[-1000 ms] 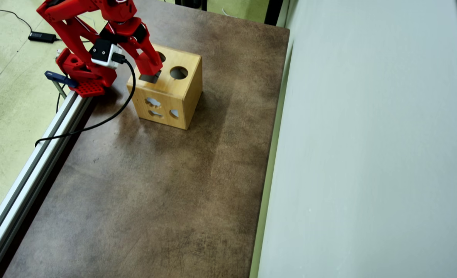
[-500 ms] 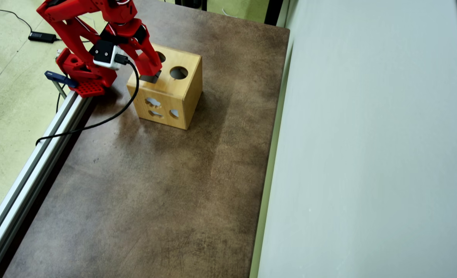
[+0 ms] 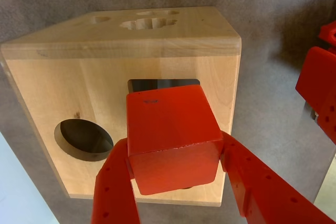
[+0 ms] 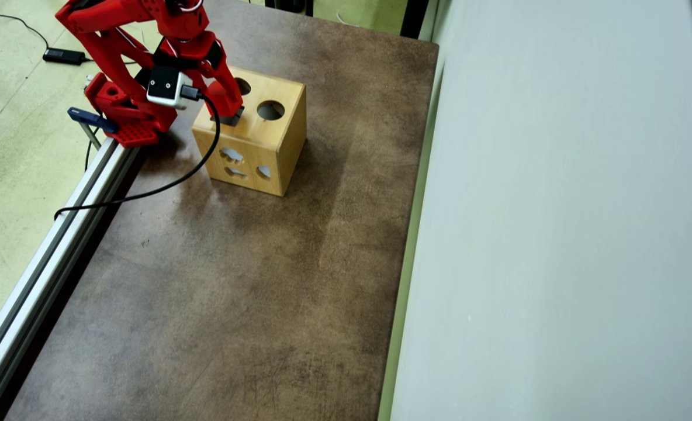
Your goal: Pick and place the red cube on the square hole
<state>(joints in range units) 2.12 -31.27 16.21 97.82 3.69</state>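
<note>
Pickup part looks done: the red cube (image 3: 170, 137) is clamped between the two fingers (image 3: 113, 192) and held right above the wooden box (image 3: 63, 93), its far edge overlapping the square hole (image 3: 157, 84), of which only a thin dark strip is seen in the wrist view. What's left is probably a small nudge so the cube's outline lines up, then lowering and letting go. In the overhead view the gripper (image 4: 228, 111) is parked over the box's top near the corner toward the arm base. The round hole (image 3: 84, 139) sits just beside the square one, so a sideways drift could be a nuisance. The table (image 4: 235, 280) around the box is otherwise bare, nothing blocking.
</note>
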